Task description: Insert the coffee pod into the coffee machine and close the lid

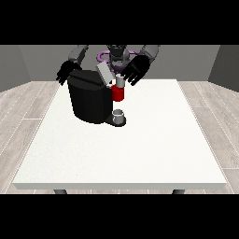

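Above the coffee machine [91,100], the hand at the view's right [135,70] is by the coffee pod [120,82] just above the red holder, its contact with the pod unclear. Pressing the raised lid [104,73] squarely down should be seating it; the hand at the view's left [67,72] is hanging, fingers spread.

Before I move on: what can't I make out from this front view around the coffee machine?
- Coffee pod: whether it is lined up with the red holder; too small in the front view.
- Hand at the view's left: partly hidden behind the coffee machine.
- Lid: raised, its hinge too small to read.
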Tool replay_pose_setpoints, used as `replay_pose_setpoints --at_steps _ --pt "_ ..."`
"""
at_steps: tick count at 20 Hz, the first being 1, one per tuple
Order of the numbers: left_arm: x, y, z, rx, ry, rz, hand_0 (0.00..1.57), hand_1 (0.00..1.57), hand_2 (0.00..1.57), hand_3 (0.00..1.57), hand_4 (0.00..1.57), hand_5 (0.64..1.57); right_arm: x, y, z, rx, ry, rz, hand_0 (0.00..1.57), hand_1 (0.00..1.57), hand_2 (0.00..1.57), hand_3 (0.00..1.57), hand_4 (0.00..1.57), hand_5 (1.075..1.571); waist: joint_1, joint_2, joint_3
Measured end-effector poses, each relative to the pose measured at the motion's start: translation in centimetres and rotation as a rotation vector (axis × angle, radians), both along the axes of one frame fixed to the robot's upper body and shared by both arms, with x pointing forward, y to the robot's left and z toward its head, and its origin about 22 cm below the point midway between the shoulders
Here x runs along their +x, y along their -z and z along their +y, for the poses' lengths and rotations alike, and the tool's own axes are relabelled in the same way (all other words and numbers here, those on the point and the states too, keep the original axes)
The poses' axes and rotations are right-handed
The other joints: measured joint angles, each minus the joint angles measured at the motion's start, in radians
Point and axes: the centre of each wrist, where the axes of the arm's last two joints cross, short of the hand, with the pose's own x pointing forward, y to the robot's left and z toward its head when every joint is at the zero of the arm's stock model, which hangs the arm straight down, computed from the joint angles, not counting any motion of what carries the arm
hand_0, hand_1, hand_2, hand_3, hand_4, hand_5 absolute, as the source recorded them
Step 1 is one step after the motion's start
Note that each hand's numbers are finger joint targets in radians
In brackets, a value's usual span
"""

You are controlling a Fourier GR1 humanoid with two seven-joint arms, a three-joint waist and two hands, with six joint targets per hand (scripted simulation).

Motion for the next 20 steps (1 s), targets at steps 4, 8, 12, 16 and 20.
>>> replay_pose_setpoints --at_steps 4,8,12,16,20 --pt "0.0 0.2 0.1 0.004 0.004 0.003 1.23 1.23 1.28 1.21 0.51 1.571 0.0 -0.3 0.1 0.008 0.016 -0.004 0.0 0.0 0.0 0.0 0.54 1.571 0.002 0.006 -0.0001" --pt "0.2 0.3 -0.6 0.013 0.014 0.004 1.18 1.18 1.25 1.18 0.5 1.571 0.1 -0.5 -0.3 0.013 0.021 0.002 0.0 0.0 0.0 0.0 0.5 1.571 -0.002 0.009 -0.0001" --pt "0.2 0.5 -1.0 0.02 0.023 -0.004 1.2 1.2 1.27 1.2 0.5 1.571 0.2 -0.9 -0.4 0.027 0.021 -0.002 0.0 0.0 0.0 0.0 0.51 1.571 -0.002 0.016 0.0" --pt "0.2 0.9 -0.7 0.014 0.032 0.003 1.19 1.19 1.27 1.2 0.51 1.571 0.0 -0.6 -0.9 0.03 0.025 -0.004 0.0 0.0 0.0 0.0 0.51 1.571 0.001 0.015 0.0001" --pt "0.3 0.6 -1.2 0.02 0.028 0.017 1.19 1.19 1.25 1.18 0.49 1.571 0.1 -0.4 -1.8 0.033 0.039 -0.014 0.0 0.0 0.0 0.0 0.44 1.571 0.008 0.016 0.0002"
